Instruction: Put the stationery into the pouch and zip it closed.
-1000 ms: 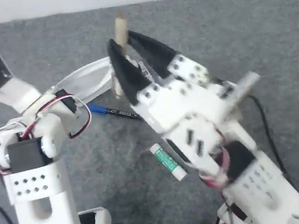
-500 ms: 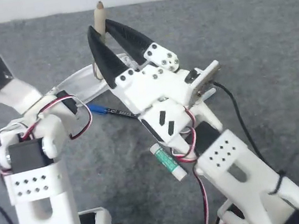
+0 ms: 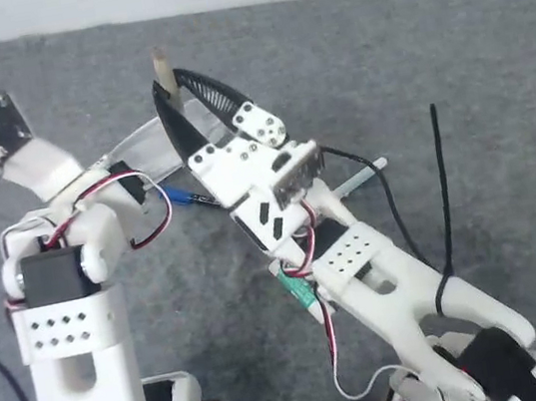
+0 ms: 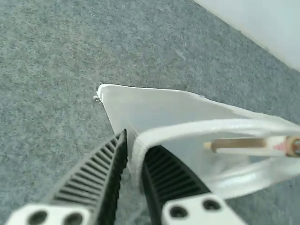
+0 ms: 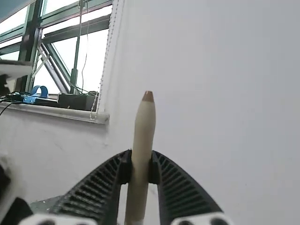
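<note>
A white pouch (image 4: 154, 110) lies on the grey carpet, its mouth held up. My left gripper (image 4: 133, 140) is shut on the pouch's rim. In the high view the pouch (image 3: 138, 141) shows between the two arms. My right gripper (image 3: 170, 82) is shut on a wooden pencil (image 3: 160, 67), held upright above the pouch. The same pencil (image 5: 140, 136) stands between my right gripper's (image 5: 139, 159) fingers, tip up, and its lower end (image 4: 248, 145) hangs at the pouch's mouth. A blue pen (image 3: 183, 197) lies by the pouch.
A green-and-white stick (image 3: 298, 295) lies on the carpet, partly under the right arm. A white pen (image 3: 358, 178) lies to the right of that arm. A black cable (image 3: 443, 194) loops on the right. The left arm's body (image 3: 63, 281) stands at the front left.
The right arm has swung left with the pencil, carrying it from beside the pouch's right end to above its mouth. The left arm has stayed on the rim.
</note>
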